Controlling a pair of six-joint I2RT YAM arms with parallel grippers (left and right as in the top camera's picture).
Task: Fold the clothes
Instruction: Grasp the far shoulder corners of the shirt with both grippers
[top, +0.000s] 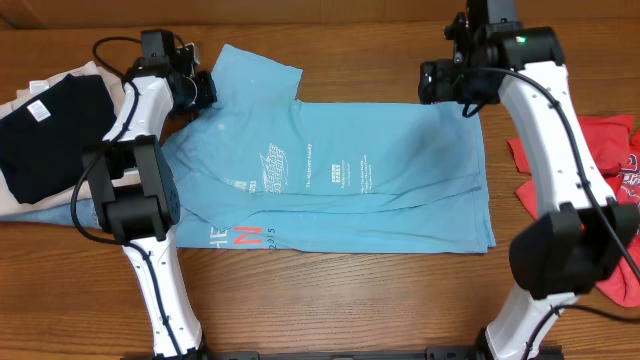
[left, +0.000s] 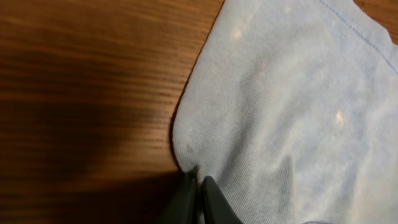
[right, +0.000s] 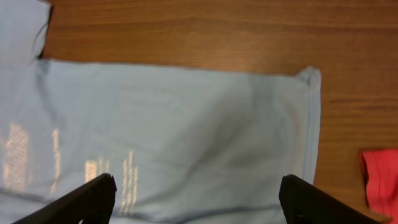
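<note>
We pinch light blue short-sleeved cotton T-shirt (top: 340, 170) with left gripper (left: 199, 190): jaws closed tight on fabric edge near sleeve, likely to lift that end for fold. Shirt lies flat mid-table, print up. Our right gripper (right: 199, 193) hovers wide open above hem end, holding nothing, likely set to take matching corner.

Around: crumpled red T-shirt (top: 610, 150) at right, black folded garment (top: 45, 125) on beige cloth (top: 20, 200) at left. We judge neither blocks fold.
</note>
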